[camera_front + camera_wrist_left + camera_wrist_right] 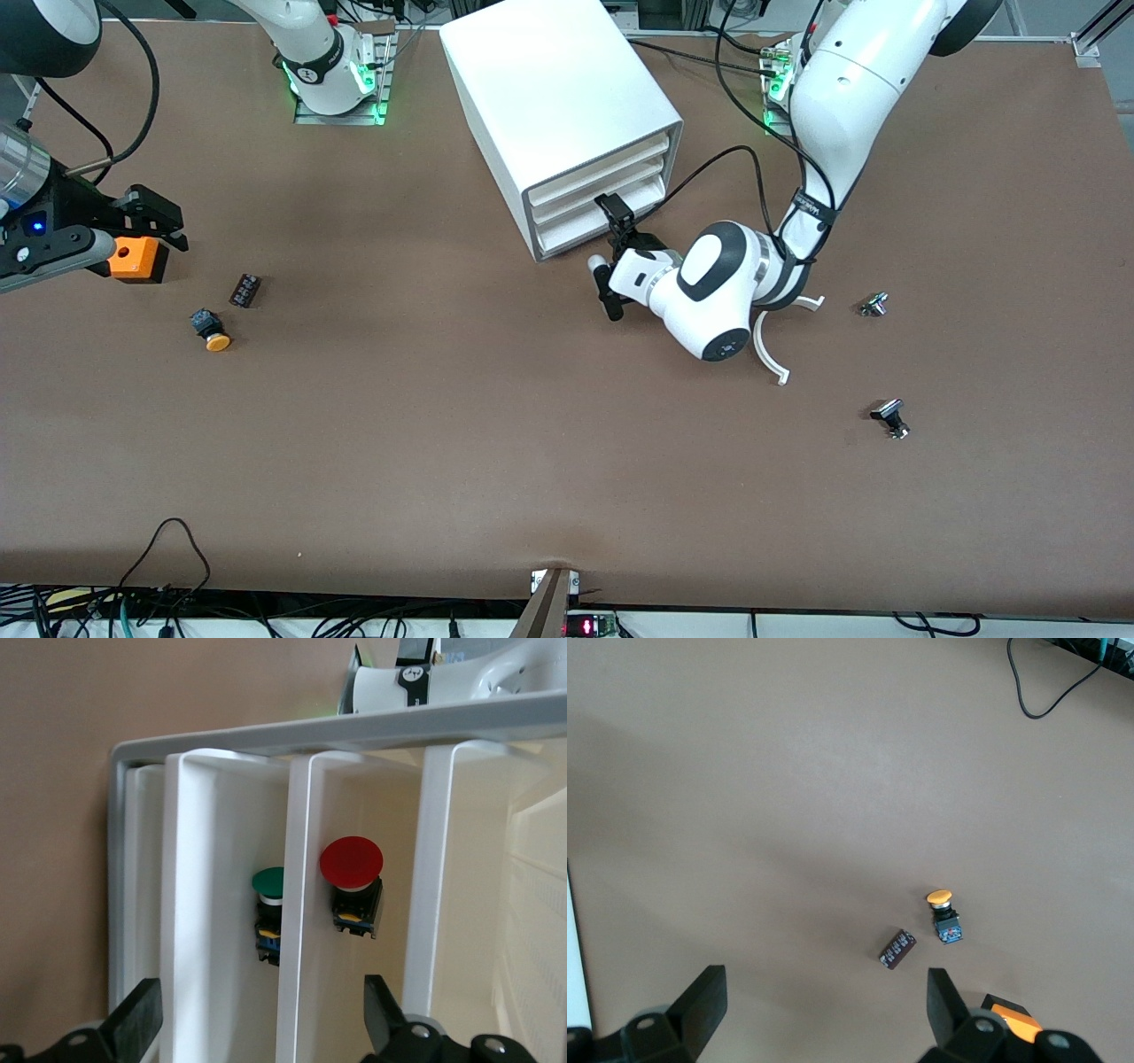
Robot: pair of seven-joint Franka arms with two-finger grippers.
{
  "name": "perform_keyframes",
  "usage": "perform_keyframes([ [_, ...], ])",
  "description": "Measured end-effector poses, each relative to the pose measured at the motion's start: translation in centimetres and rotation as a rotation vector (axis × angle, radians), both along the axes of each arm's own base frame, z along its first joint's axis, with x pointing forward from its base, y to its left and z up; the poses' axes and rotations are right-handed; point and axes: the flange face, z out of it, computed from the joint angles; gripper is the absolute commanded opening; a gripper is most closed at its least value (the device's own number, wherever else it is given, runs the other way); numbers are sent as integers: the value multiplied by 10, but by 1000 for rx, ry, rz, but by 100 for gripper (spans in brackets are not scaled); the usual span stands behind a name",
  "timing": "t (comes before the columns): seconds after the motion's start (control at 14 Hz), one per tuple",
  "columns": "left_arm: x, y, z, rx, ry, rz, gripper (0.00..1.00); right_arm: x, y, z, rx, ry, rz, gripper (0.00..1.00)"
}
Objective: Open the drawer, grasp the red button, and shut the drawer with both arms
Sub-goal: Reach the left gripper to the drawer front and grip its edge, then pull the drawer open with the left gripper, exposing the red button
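Small black-and-metal knob part (pixel 890 418) lies nearest the front camera, toward the left arm's end of the brown table (pixel 496 443); a second small metal part (pixel 873 305) sits farther back, near a curved white plastic piece (pixel 769 350).

Left gripper (pixel 612 263) hangs low right in front of the boxy white three-drawer cabinet (pixel 558 106), fingers spread wide, gripping nothing. One finger (pixel 614 213) is up against the drawer fronts; whether it touches can't be told. Lowest flat white drawer (pixel 592 230) looks pushed in, in the front view.

Left wrist view looks straight into the drawers past both fingertips (pixel 381 1005): small push button with round red cap and dark body (pixel 353 881) rests in one white tray (pixel 306 904), just ahead of the gripper, untouched. Green-capped button (pixel 268 908) sits in the neighbouring tray.

Right gripper (pixel 146 226) waits in the air at the right arm's end of the table, jaws apart, empty, over an orange box (pixel 139 259). Close by it on the table: dark ribbed block (pixel 245 291) and orange-capped button (pixel 211 330), both also visible between its fingers in the right wrist view.
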Motion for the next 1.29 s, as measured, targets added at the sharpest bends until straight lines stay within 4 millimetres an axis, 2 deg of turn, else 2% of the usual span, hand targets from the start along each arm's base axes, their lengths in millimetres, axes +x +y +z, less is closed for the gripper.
perform_keyframes([
  [0.29,-9,-11,-13,-55,14,-19,100,0,0,0,0,0,0,100],
  [0.57,-23,-29,-15,-73,24,-44,100,0,0,0,0,0,0,100],
  [0.71,-25,-32,-15,-75,24,-50,98,0,0,0,0,0,0,100],
  [0.79,-25,-32,-15,-75,24,-50,89,0,0,0,0,0,-1,100],
  [0.86,-25,-32,-15,-75,24,-51,75,0,0,0,0,0,-1,100],
  [0.93,-25,-32,-15,-76,24,-50,54,0,0,0,0,0,-1,100],
  [1.0,-25,-32,-14,-77,24,-48,40,0,0,0,0,0,-1,100],
  [1.14,-30,-38,-15,-76,28,-59,30,0,0,0,0,0,-1,100],
  [1.29,-33,-41,-15,-75,28,-64,28,0,-1,0,0,0,-1,100],
])
